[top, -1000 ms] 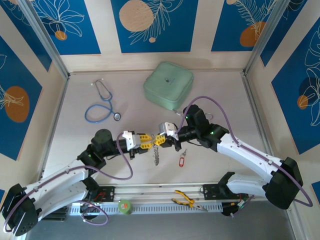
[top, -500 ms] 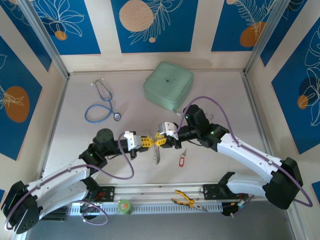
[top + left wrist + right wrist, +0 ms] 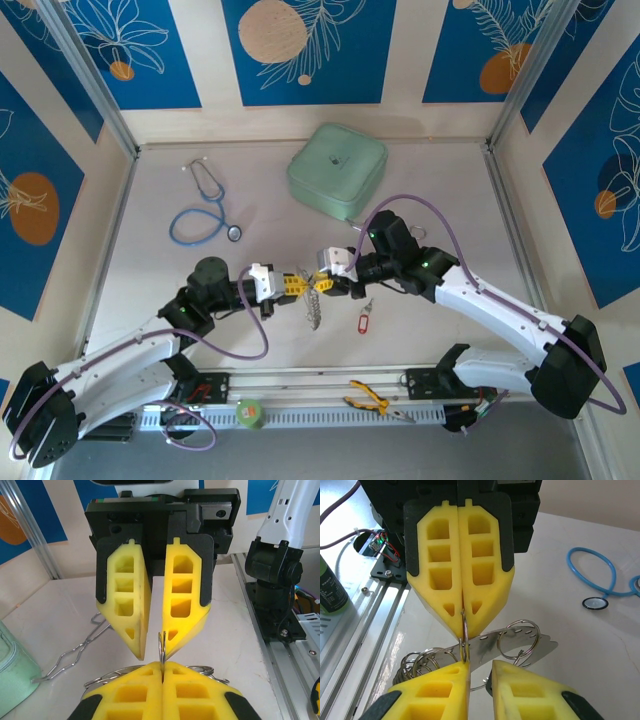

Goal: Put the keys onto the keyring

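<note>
In the top external view the left gripper (image 3: 298, 283) and the right gripper (image 3: 322, 279) meet tip to tip over the middle of the pale table (image 3: 450, 200), a shade closer than a second ago, and the thin silvery wire keyring strung with small metal pieces (image 3: 314, 303) hangs between them, its bunch dangling toward the near side. The small key with a red oblong plastic tag (image 3: 364, 322) lies on the table just right of that bunch, apart from it and untouched. In the left wrist view the left gripper (image 3: 162, 665) is now clenched on the upright edge of the keyring (image 3: 161, 642), where a second ago its fingers were a little parted; facing it, the right gripper (image 3: 155, 652) stands slightly apart around the same wire. In the right wrist view the right gripper (image 3: 480, 667) shows a clear gap between its fingers, released after being shut, while the left gripper (image 3: 463, 627) pinches the keyring (image 3: 465, 640) from the far side. The hold seems to have passed from right to left, which probably frees the right arm to fetch the tagged key, not yet threaded
</note>
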